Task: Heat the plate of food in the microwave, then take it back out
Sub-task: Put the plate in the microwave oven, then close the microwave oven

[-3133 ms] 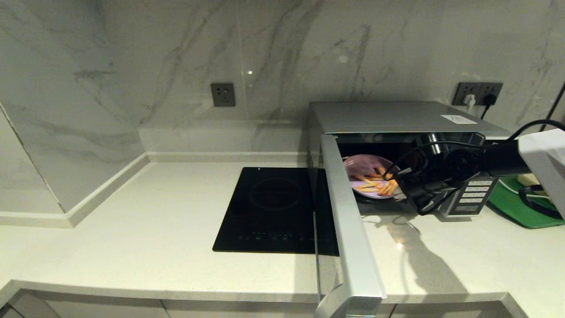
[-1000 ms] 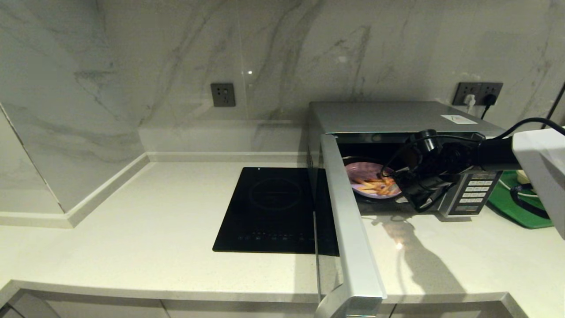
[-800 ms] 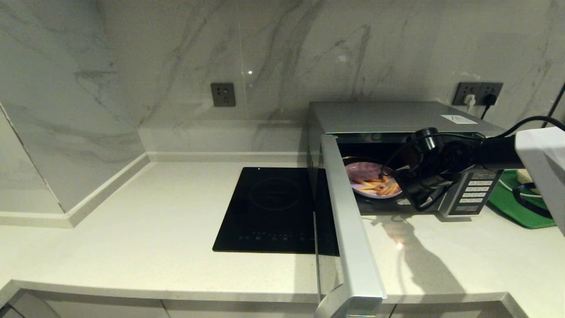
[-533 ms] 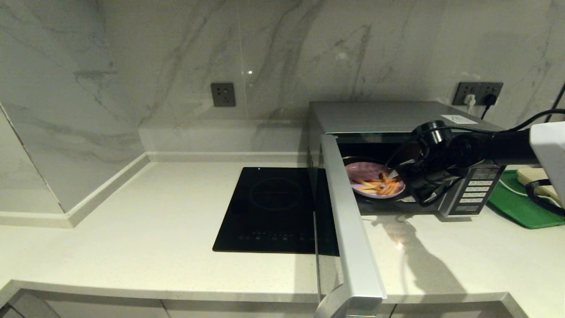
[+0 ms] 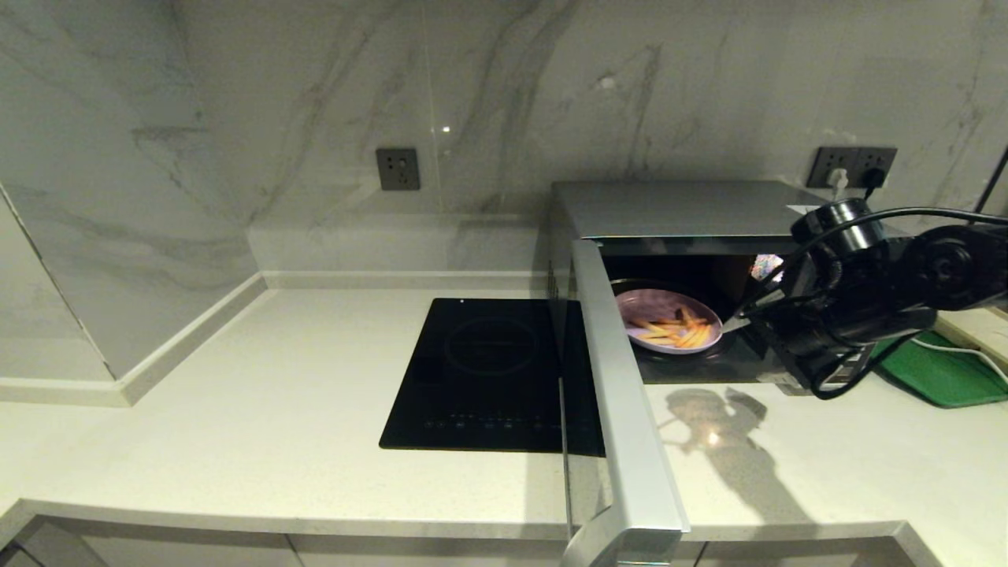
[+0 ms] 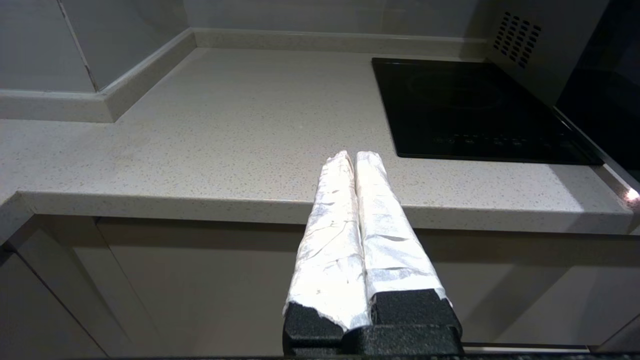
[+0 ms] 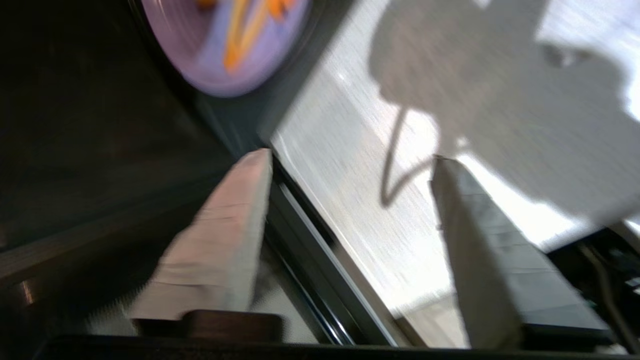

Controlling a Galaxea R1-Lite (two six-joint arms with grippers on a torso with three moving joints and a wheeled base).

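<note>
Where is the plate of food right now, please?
In the head view the plate sits inside the open microwave, right of the cooktop, with the right tool open just beside it.

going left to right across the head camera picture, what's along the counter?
induction cooktop → open microwave door → plate of food inside the microwave → right gripper → green tray

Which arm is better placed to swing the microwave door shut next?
Probably the right. The right gripper is open by the microwave mouth, clear of the plate of food. The left gripper sits shut by the counter edge, farther off.
</note>
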